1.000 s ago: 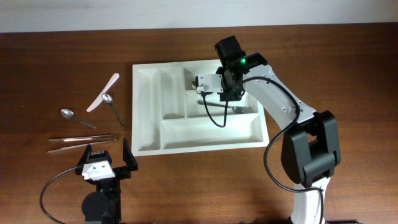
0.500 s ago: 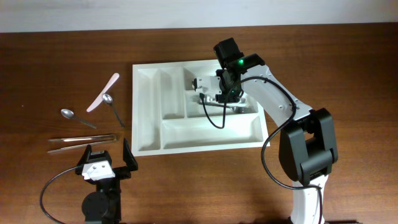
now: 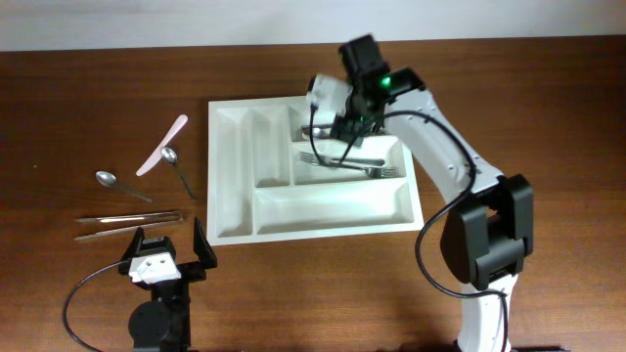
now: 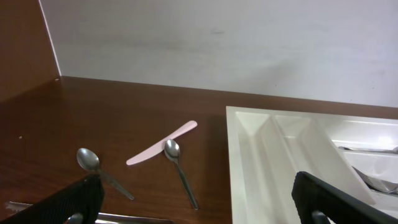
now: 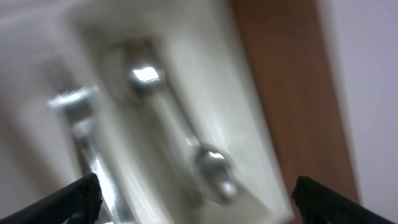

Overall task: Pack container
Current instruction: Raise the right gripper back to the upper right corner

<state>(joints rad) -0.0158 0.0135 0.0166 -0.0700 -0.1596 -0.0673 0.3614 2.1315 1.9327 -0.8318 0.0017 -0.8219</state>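
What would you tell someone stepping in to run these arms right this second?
Left tool: open, empty, at the near edge of the table.
Right tool: open, empty, above the far wide compartment of the white tray.
Done: forks lie in the middle wide compartment, other cutlery in the far one.
Left: pink knife, two spoons and metal tongs lie on the table, left of the tray.

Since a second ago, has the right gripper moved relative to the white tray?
Yes. In the overhead view the right gripper has shifted from above the fork compartment toward the far rim of the container, so the forks now show fully.
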